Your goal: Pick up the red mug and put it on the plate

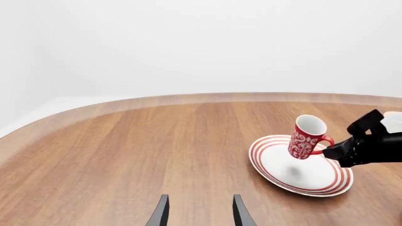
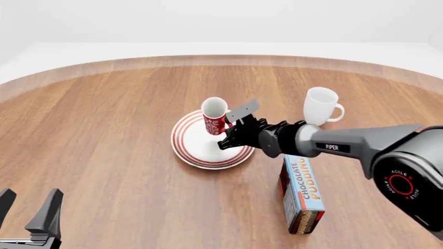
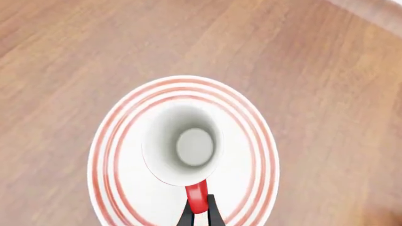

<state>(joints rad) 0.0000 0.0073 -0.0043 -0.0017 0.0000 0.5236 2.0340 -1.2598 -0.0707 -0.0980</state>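
Note:
The red mug (image 2: 215, 118) with its white pattern hangs tilted just above the plate (image 2: 197, 150), casting a shadow on the plate's white middle. My right gripper (image 2: 227, 129) is shut on the mug's red handle (image 3: 197, 197), reaching in from the right. In the right wrist view I look straight into the mug's white inside (image 3: 185, 146), with the ringed plate (image 3: 119, 141) beneath it. The left wrist view shows the mug (image 1: 306, 137) over the plate (image 1: 314, 181). My left gripper (image 2: 26, 207) stands open at the near left corner, far from both, holding nothing.
A plain white mug (image 2: 321, 105) stands upright behind my right arm. A chocolate pudding box (image 2: 301, 194) lies flat on the wooden table (image 2: 104, 119) at the near right, under the arm. The table's curved far edge runs across the back.

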